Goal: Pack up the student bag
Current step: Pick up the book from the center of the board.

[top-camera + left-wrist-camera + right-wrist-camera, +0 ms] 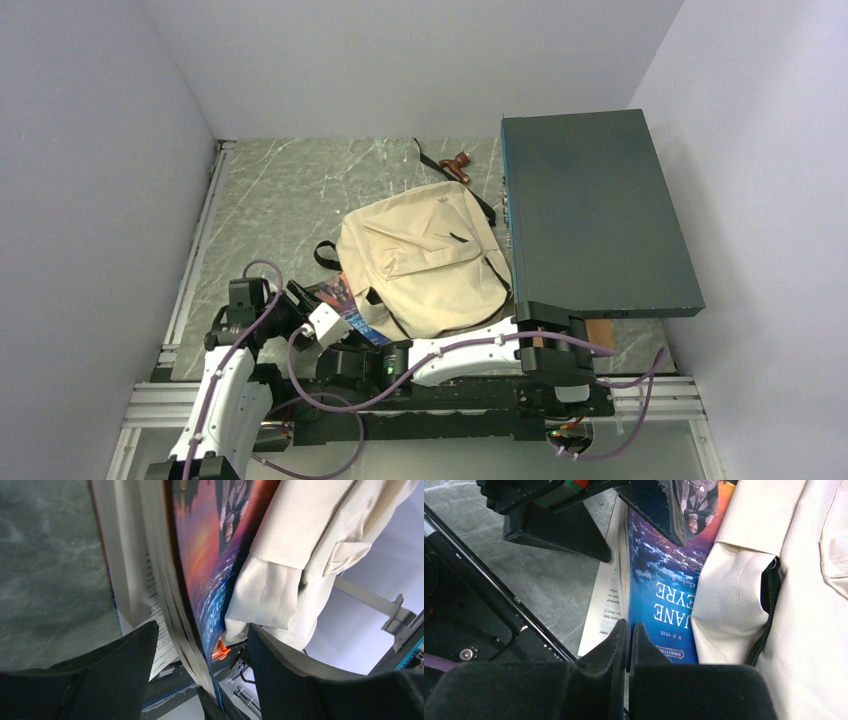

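The beige student bag (425,258) lies flat in the middle of the table. A blue paperback titled Jane Eyre (664,600) sticks out from under its near-left corner, pages fanned. My right gripper (630,630) is shut on the near edge of the book's cover. My left gripper (202,645) is open and straddles the same book (200,580), with a gap on each side. Bag cloth (300,570) hangs just right of the cover. In the top view both grippers meet at the book (345,305), by the bag's corner.
A big dark teal flat box (595,210) stands raised along the bag's right side. A black strap trails behind the bag, with a separate brown object by it. White walls close in on three sides. A metal rail (195,260) runs down the left edge.
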`<action>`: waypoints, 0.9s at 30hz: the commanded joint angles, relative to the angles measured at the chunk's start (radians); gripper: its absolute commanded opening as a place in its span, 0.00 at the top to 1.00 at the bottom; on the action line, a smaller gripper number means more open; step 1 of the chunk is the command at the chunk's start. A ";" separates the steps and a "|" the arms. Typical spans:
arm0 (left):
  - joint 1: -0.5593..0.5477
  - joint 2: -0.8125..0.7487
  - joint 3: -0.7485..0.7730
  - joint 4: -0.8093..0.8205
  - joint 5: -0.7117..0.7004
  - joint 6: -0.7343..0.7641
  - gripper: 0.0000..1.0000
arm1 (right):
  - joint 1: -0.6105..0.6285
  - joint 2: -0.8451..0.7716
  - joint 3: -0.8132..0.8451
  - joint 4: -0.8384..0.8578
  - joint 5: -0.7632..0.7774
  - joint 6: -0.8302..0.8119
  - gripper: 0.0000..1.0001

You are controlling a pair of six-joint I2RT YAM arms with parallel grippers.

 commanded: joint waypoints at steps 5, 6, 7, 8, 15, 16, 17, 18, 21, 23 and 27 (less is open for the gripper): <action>-0.030 0.033 -0.026 0.178 0.062 -0.037 0.44 | -0.022 -0.042 -0.008 -0.021 0.047 0.001 1.00; -0.032 0.031 -0.031 0.183 0.060 -0.039 0.47 | -0.023 -0.042 -0.006 -0.021 0.045 0.000 1.00; -0.033 0.031 -0.036 0.183 0.053 -0.037 0.48 | -0.023 -0.044 -0.005 -0.022 0.045 0.000 1.00; -0.033 0.029 -0.040 0.185 0.047 -0.035 0.49 | -0.021 -0.045 -0.005 -0.023 0.044 -0.001 1.00; -0.033 0.051 -0.018 0.214 0.074 0.082 0.94 | -0.023 -0.084 0.004 -0.050 0.003 -0.023 0.74; -0.033 0.057 0.010 0.181 0.063 0.124 1.00 | -0.021 -0.094 0.017 -0.071 -0.005 -0.027 0.68; -0.032 0.058 0.041 0.149 0.048 0.153 1.00 | -0.021 -0.107 0.030 -0.092 -0.013 -0.033 0.62; -0.034 0.051 0.058 0.139 0.050 0.165 1.00 | -0.018 -0.127 0.049 -0.114 -0.027 -0.038 0.56; -0.033 0.002 0.104 0.100 0.042 0.182 1.00 | -0.012 -0.177 0.082 -0.153 -0.093 -0.057 0.40; -0.033 -0.034 0.156 0.052 0.022 0.196 1.00 | -0.013 -0.202 0.112 -0.187 -0.146 -0.064 0.32; -0.034 -0.105 0.317 -0.127 -0.079 0.215 1.00 | -0.012 -0.229 0.163 -0.250 -0.222 -0.076 0.19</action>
